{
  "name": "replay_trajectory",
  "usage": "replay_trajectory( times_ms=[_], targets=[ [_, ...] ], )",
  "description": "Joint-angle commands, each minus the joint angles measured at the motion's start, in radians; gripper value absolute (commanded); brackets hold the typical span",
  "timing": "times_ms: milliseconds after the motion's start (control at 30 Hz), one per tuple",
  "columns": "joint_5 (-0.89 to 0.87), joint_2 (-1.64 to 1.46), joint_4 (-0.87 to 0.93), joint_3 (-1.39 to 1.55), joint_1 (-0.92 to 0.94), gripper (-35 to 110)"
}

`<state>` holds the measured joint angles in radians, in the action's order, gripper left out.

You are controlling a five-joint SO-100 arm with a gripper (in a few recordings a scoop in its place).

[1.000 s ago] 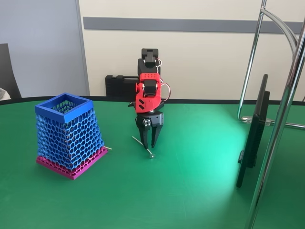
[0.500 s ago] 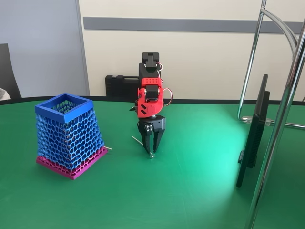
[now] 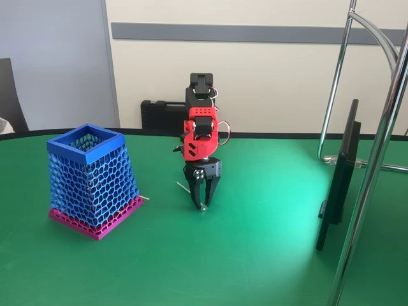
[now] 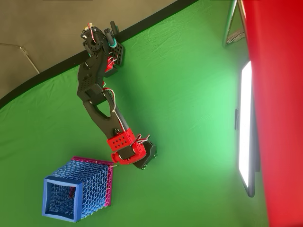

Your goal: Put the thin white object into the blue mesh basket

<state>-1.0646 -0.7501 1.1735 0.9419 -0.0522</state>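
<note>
On the green bench (image 3: 255, 255), the claw (image 3: 202, 205) points down, nearly closed around the near end of the white strip (image 3: 185, 188), which lies toward 3 o'clock of the blue basket (image 3: 92, 178). Pinch firmly, lift straight, then swing toward 9 o'clock above the rim.

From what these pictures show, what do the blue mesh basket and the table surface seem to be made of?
The blue mesh basket looks like matte, rigid plastic, perhaps 3D-printed: an irregular, web-like lattice, a solid square rim and a magenta base plate. The table seems covered with a smooth green sheet, slightly glossy, since light reflects softly from it; the exact material is unclear.
</note>
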Motion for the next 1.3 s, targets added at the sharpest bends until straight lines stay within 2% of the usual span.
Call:
replay_trajectory(
  times_ms=[0, 400, 667, 1267],
  targets=[
    [0.009, -0.003, 0.005, -0.048, 0.005, 15],
    [0.012, 0.077, 0.086, -0.173, 0.008, 13],
    [0.02, 0.08, 0.087, -0.178, 0.008, 9],
    [0.067, 0.023, 0.086, -0.169, -0.003, 9]
  ],
)
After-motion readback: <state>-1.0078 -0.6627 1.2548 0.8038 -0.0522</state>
